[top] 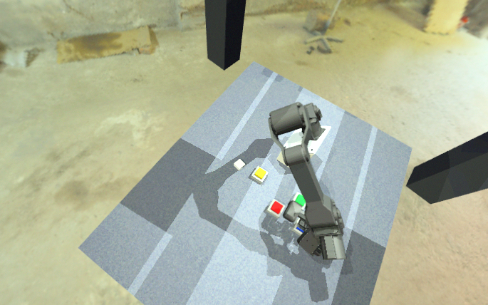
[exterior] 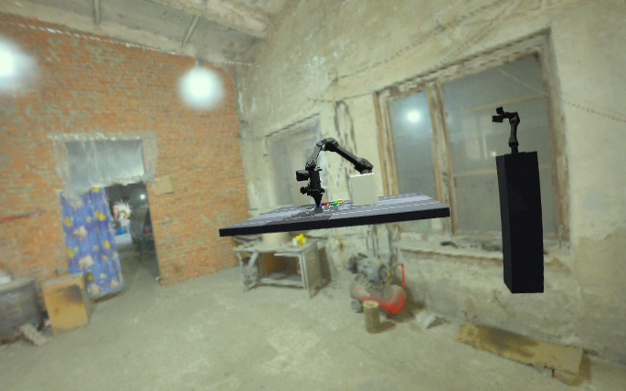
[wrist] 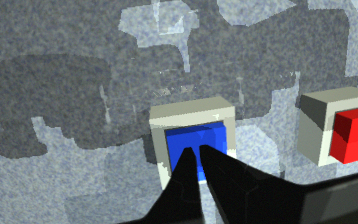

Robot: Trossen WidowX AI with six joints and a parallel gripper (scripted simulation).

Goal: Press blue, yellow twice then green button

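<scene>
Blue button (wrist: 196,140) is being pressed by the clenched, empty end effector (wrist: 196,152); both yellow presses and green are judged outstanding.

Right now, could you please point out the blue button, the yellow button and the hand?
blue button (wrist: 196,137): wrist view, on its blue cap.
yellow button (top: 259,172): top view, centre of its yellow cap.
hand (wrist: 197,152): wrist view, between the shut fingertips.
</scene>
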